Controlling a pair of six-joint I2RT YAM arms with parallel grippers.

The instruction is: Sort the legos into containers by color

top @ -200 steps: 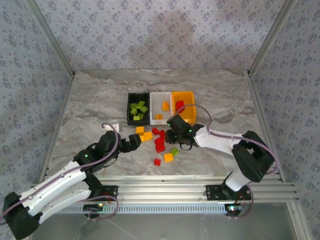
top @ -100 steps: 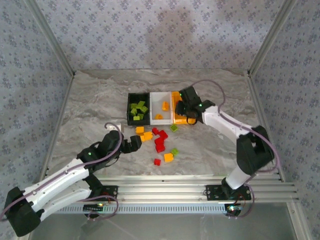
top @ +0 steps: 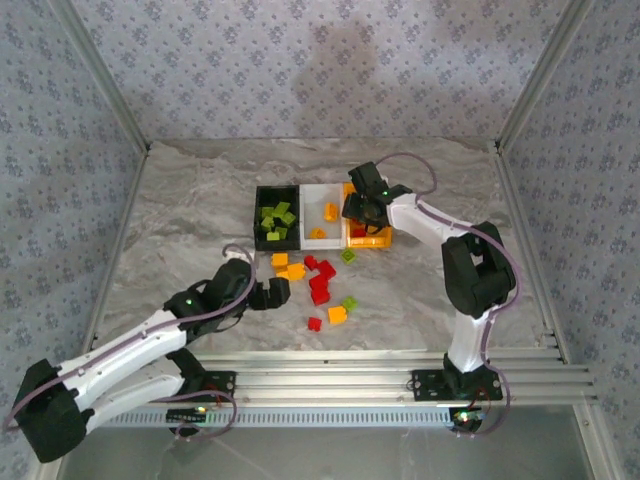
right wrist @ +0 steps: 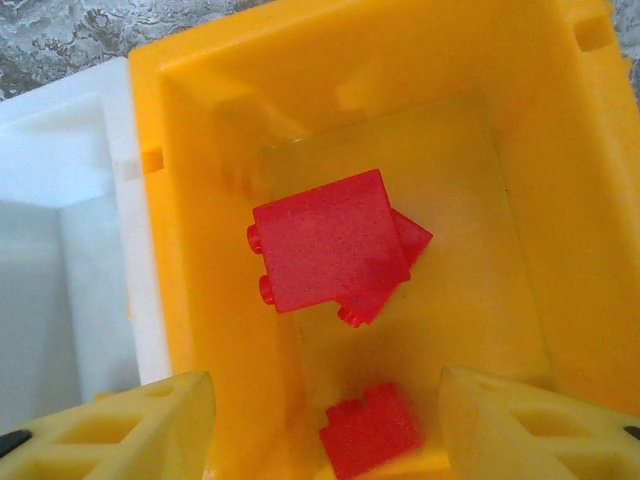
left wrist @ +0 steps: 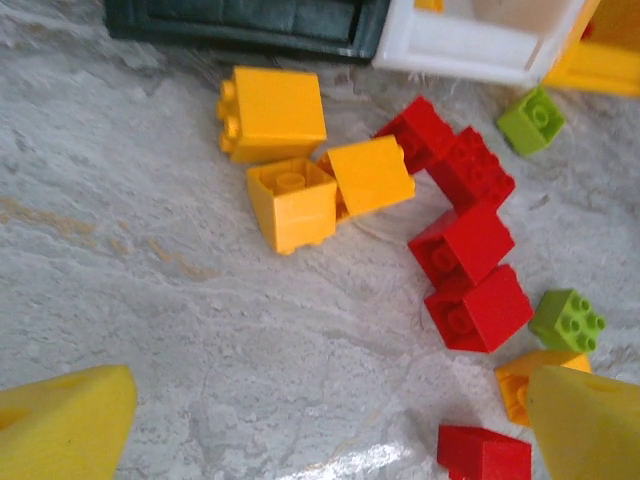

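Three containers stand in a row: black holding green legos, white holding orange ones, orange-yellow. My right gripper hangs open over the orange-yellow bin. Between its fingers a blurred red lego lies loose, touching neither. Two more red legos rest on that bin's floor. My left gripper is open just left of the loose pile, with bare table between its fingertips. The pile holds orange, red and green bricks.
The loose bricks lie in front of the bins, from an orange trio to a red one nearest the arms, with one green brick close to the orange-yellow bin. Metal frame rails border the marble table.
My right gripper left the pile, carried a red brick back over the orange-yellow bin and opened. The left gripper moved down a little, still open.
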